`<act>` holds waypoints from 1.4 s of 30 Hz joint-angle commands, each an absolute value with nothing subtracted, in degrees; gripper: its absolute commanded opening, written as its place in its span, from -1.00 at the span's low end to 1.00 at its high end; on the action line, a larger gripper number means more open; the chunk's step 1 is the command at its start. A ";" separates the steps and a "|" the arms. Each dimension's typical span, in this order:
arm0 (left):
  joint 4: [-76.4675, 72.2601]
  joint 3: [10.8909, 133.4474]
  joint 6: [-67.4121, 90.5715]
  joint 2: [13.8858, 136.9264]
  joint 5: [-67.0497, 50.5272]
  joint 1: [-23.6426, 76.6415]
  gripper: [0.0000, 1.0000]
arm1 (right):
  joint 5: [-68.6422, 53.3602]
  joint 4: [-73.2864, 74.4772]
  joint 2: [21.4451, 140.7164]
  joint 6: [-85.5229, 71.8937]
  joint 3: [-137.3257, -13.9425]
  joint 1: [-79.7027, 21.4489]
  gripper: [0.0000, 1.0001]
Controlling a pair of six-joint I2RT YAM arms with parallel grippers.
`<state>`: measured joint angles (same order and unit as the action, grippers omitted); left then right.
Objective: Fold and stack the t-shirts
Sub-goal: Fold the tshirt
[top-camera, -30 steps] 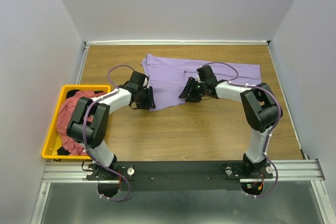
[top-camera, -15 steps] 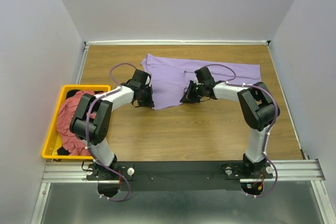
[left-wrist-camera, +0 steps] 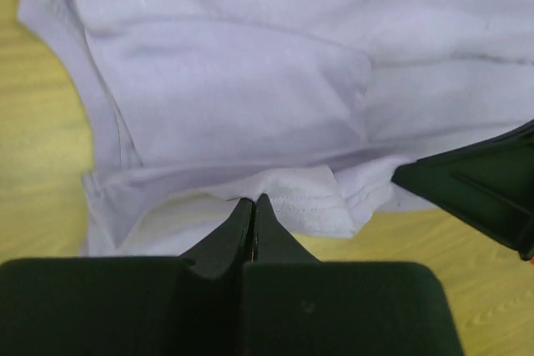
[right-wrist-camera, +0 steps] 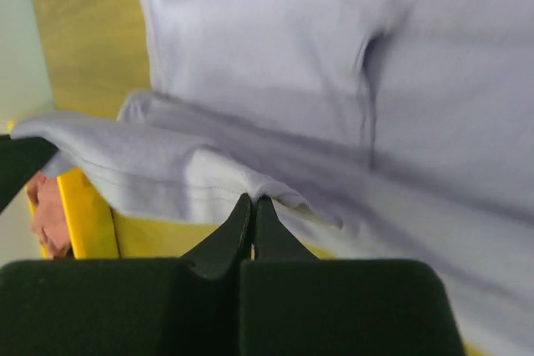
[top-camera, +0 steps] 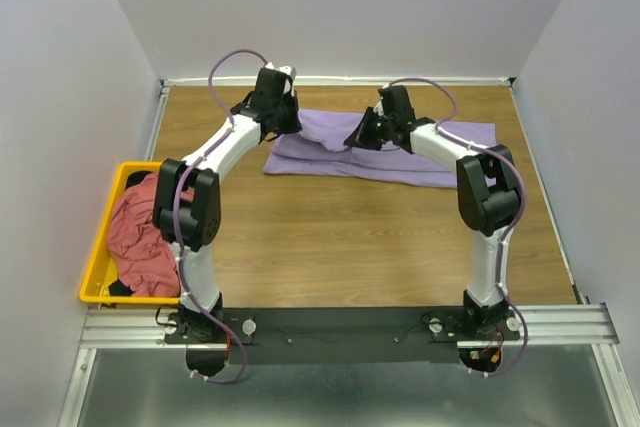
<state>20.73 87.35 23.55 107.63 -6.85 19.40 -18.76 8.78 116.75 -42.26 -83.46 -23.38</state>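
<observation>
Over the far end of the wooden table (top-camera: pixel 350 237), left gripper (left-wrist-camera: pixel 253 203) and right gripper (right-wrist-camera: pixel 253 203) are both pinched tight on the purple shirt's (top-camera: pixel 420 152) raised edge.

The top camera looks down on the table (top-camera: pixel 330 237) from above its near edge. Wrist cameras sit just behind the left gripper (left-wrist-camera: pixel 253 199) and right gripper (right-wrist-camera: pixel 253 198), close on the purple shirt (top-camera: pixel 320 155) all views share.

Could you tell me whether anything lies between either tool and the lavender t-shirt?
Nothing visible does. The left tool and the right tool are each shut directly on a hemmed edge of the lavender t-shirt, with only its own cloth beneath them.
</observation>
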 commanded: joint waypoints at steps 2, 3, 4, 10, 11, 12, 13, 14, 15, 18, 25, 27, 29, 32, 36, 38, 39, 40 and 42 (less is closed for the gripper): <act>18.91 94.55 21.09 115.12 -7.02 17.67 -1.00 | -18.37 9.76 123.39 -40.43 -91.75 -20.57 -0.98; 18.29 95.53 21.09 116.09 -7.64 17.41 -1.00 | -18.37 9.76 124.27 -40.34 -92.89 -20.22 -0.98; 17.67 96.49 21.09 117.76 -7.99 17.05 -1.00 | -18.37 9.67 125.67 -40.25 -94.81 -19.61 -0.98; 14.51 101.78 20.92 123.92 -10.19 16.17 -1.00 | -19.69 9.76 130.69 -39.82 -100.45 -18.02 -0.93; 13.37 101.78 21.18 124.19 -11.07 15.82 -1.00 | -19.77 9.76 131.91 -39.55 -101.16 -17.76 -0.92; 12.75 101.52 21.36 124.62 -11.68 15.82 -1.00 | -20.04 9.76 132.53 -39.29 -102.38 -17.67 -0.91; 12.22 101.25 21.44 124.89 -12.12 15.73 -1.00 | -20.30 9.76 132.97 -38.85 -102.91 -17.58 -0.88; 11.09 100.99 21.79 125.24 -12.65 15.73 -1.00 | -20.39 9.76 133.94 -38.67 -103.35 -17.40 -0.87; 10.73 100.46 21.88 125.51 -12.74 15.65 -1.00 | -20.56 9.76 134.29 -38.50 -104.23 -17.49 -0.87; 9.58 99.85 22.50 126.30 -12.83 15.21 -1.00 | -20.65 9.84 135.70 -37.88 -105.38 -17.31 -0.84; 8.00 98.96 23.64 128.32 -14.06 14.50 -1.00 | -20.48 9.84 137.37 -37.53 -106.79 -16.96 -0.73; 8.00 98.96 23.56 129.11 -14.06 14.41 -1.00 | -20.74 9.84 137.55 -37.35 -106.96 -16.88 -0.72; 8.00 99.05 23.64 130.07 -14.41 14.24 -1.00 | -20.74 9.84 137.72 -37.18 -106.96 -16.70 -0.69; 7.91 98.97 23.73 130.87 -15.55 14.06 -0.87 | -20.83 9.76 137.55 -37.00 -106.96 -16.70 -0.36; 7.21 98.09 23.90 130.17 -16.08 13.80 -0.47 | -20.04 9.84 136.32 -36.21 -107.22 -16.52 -0.12; 6.77 97.74 24.43 128.86 -16.08 13.54 -0.30 | -19.60 9.84 135.44 -35.25 -107.40 -16.52 0.04; 6.59 97.56 24.61 128.24 -16.17 13.27 -0.18 | -19.08 9.84 134.40 -34.81 -107.40 -16.44 0.07; 6.68 97.47 24.78 127.01 -16.17 13.18 -0.09 | -18.72 9.84 133.60 -33.93 -106.88 -16.35 0.18; 7.12 96.77 24.87 125.25 -15.65 13.01 0.01 | -17.41 9.93 131.93 -32.70 -106.18 -16.17 0.32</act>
<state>8.25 98.08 24.32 130.08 -14.79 13.85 -19.90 9.45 135.83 -35.73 -105.65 -16.75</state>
